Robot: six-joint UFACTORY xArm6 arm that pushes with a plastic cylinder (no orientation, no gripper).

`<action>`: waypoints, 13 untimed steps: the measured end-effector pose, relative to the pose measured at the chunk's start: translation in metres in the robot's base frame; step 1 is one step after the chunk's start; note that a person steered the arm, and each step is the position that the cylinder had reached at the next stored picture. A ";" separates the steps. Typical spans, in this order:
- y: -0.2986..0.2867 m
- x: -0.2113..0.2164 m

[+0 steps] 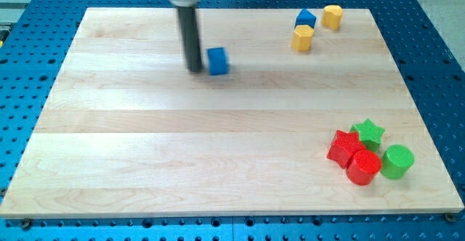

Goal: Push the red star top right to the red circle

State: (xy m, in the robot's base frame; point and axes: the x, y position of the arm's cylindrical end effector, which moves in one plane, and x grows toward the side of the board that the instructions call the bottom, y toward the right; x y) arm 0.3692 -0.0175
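The red star (pixel 342 146) lies near the view's lower right, touching the red circle (pixel 363 168) just below and right of it. The green star (pixel 369 131) sits above them and the green circle (pixel 397 161) to the right of the red circle. My tip (pixel 195 70) is far away in the upper middle of the board, right beside the left face of a blue cube (pixel 217 61).
A blue block (pixel 305 17), a yellow block (pixel 302 38) and a yellow cylinder (pixel 332 16) cluster at the view's upper right. The wooden board (pixel 145 154) lies on a blue perforated table (pixel 436 52).
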 end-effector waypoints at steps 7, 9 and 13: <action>0.112 0.035; 0.091 0.228; 0.210 0.208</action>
State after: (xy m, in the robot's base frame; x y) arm 0.5769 0.1928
